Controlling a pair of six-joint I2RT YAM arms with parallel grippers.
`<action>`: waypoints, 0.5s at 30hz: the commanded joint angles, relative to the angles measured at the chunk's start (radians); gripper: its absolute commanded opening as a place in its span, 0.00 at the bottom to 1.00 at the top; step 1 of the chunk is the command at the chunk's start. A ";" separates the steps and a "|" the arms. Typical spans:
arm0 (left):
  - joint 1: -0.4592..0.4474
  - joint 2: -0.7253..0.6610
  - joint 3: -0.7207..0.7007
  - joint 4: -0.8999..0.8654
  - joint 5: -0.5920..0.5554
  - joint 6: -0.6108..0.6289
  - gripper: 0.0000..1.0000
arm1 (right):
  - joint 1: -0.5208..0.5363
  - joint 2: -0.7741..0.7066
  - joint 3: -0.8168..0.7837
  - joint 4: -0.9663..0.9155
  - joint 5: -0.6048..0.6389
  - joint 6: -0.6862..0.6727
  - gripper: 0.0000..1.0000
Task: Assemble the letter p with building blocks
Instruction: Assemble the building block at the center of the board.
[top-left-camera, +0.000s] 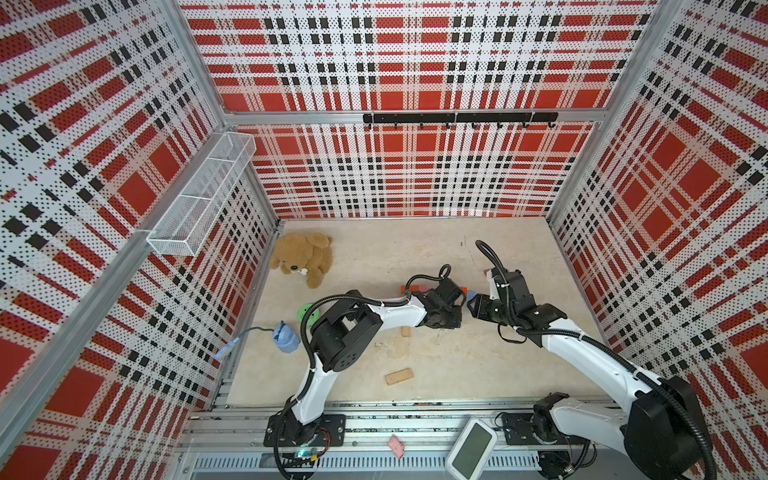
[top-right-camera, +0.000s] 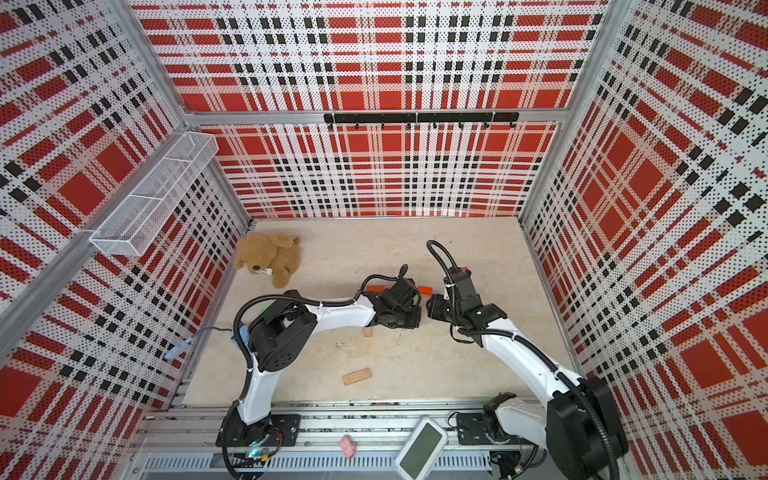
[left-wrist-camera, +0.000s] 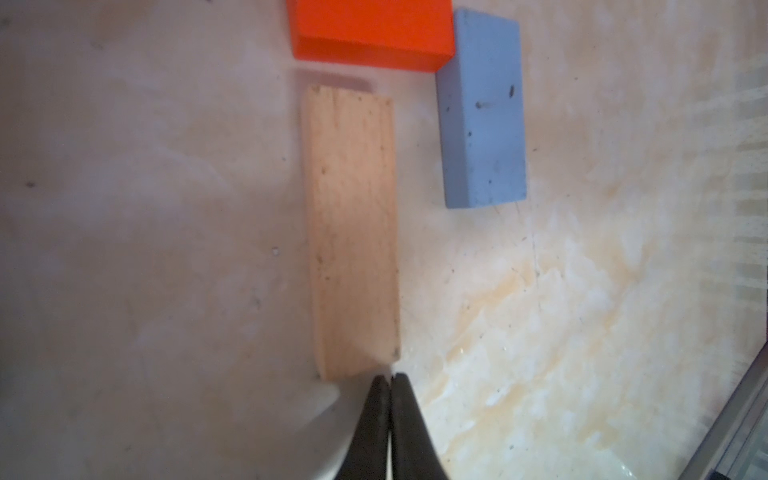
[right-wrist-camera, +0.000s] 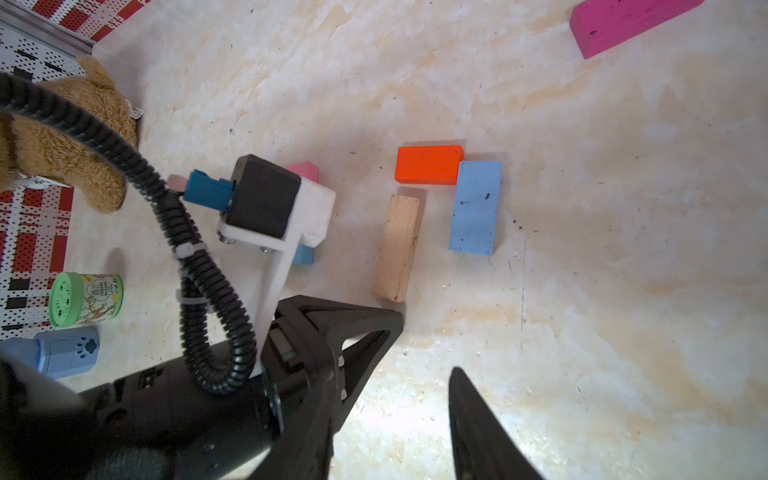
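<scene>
Starting at the near edge, a light pink block (top-left-camera: 396, 446) lies on the slotted aluminium rail between the arm bases, beside a white rounded device (top-left-camera: 471, 449) with a grey screen. On the cream, marbled tabletop (top-left-camera: 415, 249) a tan wooden block (top-left-camera: 399, 377) lies flat and alone. Farther in, the left gripper (left-wrist-camera: 390, 377) has its black fingers pressed together, tips at the near end of a grainy wooden block (left-wrist-camera: 353, 232). Just right of that lies a matte light blue block (left-wrist-camera: 482, 112), its far corner touching an orange block (left-wrist-camera: 370, 33) set crosswise. The right gripper (top-left-camera: 473, 305) hangs right of these, empty, fingers parted. A magenta block (right-wrist-camera: 623, 25) sits farther back and right. At the far left slumps a fuzzy brown teddy bear (top-left-camera: 303, 257). Perforated plaid panels (top-left-camera: 415, 166) in red, white and black wall the cell, with a white wire-mesh basket (top-left-camera: 199, 195) on the left wall and a black hook rail (top-left-camera: 457, 118) across the back.
</scene>
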 joint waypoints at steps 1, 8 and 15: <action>0.005 0.022 0.018 -0.001 0.003 0.016 0.09 | -0.003 -0.005 -0.011 0.024 -0.003 -0.015 0.46; -0.013 -0.031 -0.051 0.005 -0.018 0.007 0.09 | -0.003 -0.005 -0.009 0.023 -0.006 -0.019 0.46; 0.014 -0.061 -0.099 0.017 -0.028 0.008 0.09 | -0.003 -0.009 -0.009 0.021 -0.004 -0.019 0.46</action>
